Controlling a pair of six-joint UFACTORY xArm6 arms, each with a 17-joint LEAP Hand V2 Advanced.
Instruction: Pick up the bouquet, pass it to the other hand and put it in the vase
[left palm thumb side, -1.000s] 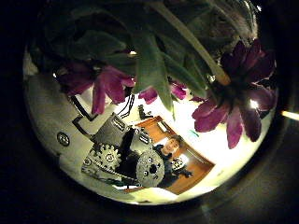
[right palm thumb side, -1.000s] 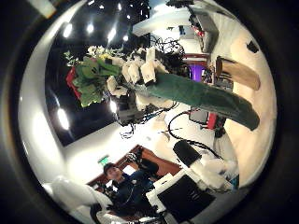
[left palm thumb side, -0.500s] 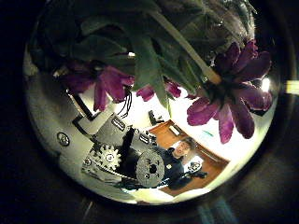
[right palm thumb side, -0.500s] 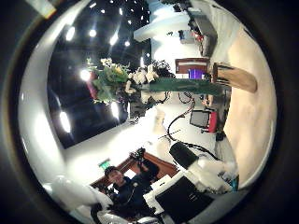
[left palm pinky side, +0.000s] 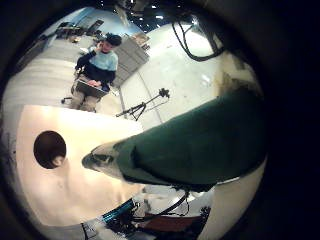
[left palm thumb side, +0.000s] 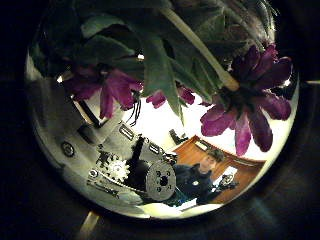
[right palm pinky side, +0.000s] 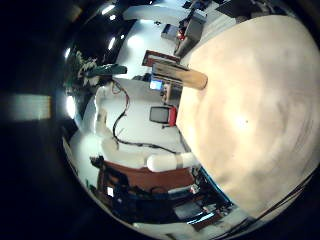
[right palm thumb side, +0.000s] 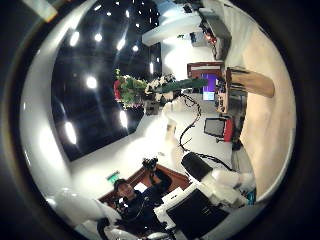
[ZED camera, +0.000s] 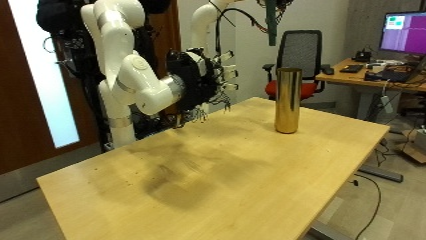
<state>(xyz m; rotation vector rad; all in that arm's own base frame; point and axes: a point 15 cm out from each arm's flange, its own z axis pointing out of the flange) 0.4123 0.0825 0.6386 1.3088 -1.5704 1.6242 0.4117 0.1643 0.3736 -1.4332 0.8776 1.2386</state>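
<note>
In the outside view a tall gold vase (ZED camera: 286, 100) stands upright on the wooden table (ZED camera: 240, 175). The green wrap (left palm pinky side: 200, 140) fills the left little finger side palm view, with the vase's dark mouth (left palm pinky side: 50, 148) beneath. Purple flowers (left palm thumb side: 245, 95) crowd the left thumb side palm view. My right hand (ZED camera: 200, 82) is open, away from the vase.
An office chair (ZED camera: 304, 55) and a desk with a monitor (ZED camera: 400, 35) stand behind the table.
In the right thumb side palm view the bouquet and my left hand have drawn farther from my right palm and look smaller. The flowers by my left palm have barely shifted.
</note>
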